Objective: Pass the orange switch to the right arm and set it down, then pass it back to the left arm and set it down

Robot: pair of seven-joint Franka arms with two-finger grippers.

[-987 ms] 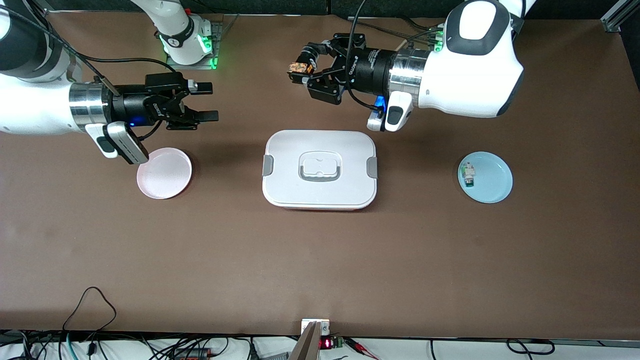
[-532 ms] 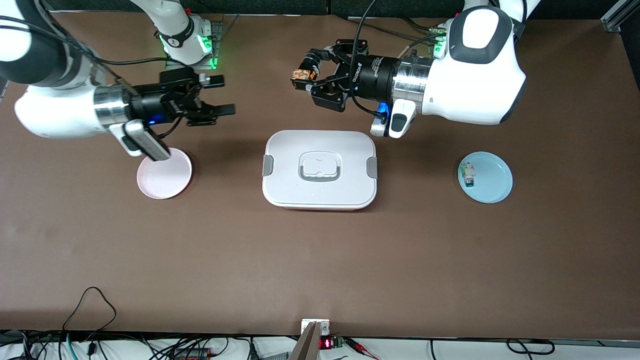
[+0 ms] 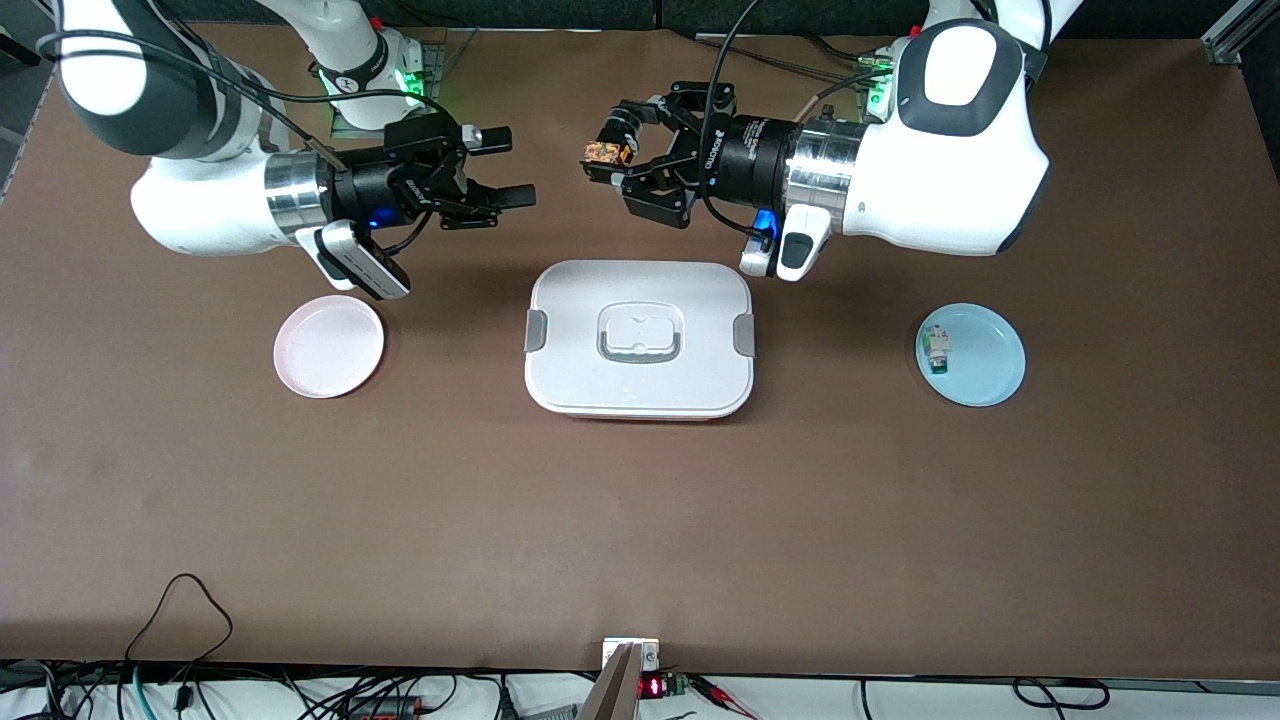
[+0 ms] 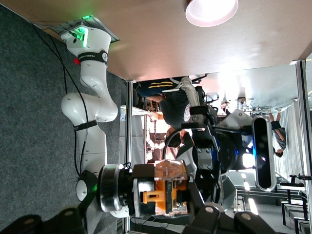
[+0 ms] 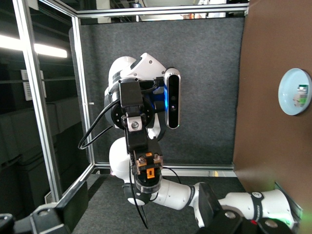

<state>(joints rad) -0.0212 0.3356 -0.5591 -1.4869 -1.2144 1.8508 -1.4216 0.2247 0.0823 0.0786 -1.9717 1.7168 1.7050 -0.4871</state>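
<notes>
The brown surface (image 3: pixel 640 520) carries everything; the two arms reach in from its 12 o'clock edge and face each other above it, the left arm (image 3: pixel 940 140) coming from the 1 o'clock corner and the right arm (image 3: pixel 200 190) from the 11 o'clock corner.

The box (image 3: pixel 639 340) sits shut at the centre of the surface, white, with grey side clips and a recessed lid handle; neither arm touches it.

The pink plate (image 3: pixel 329 346) lies at 9 o'clock from the box, toward the right arm's end; the blue plate (image 3: pixel 972 354) lies at 3 o'clock from the box, toward the left arm's end, and holds a small white-and-green component (image 3: pixel 937 349).

The left hand (image 3: pixel 606 160) hangs over bare surface at 12 o'clock from the box, pointing toward the right arm; its fingers pinch the orange switch (image 3: pixel 602 151), which is up in the air at the fingertips; the left wrist view shows the switch (image 4: pixel 165 194) clamped between the pads.

The right hand (image 3: pixel 505 165) hovers over the surface at 11 o'clock from the box, fingers spread wide and holding nothing, pointing at the switch; the two hands are near each other but apart.
</notes>
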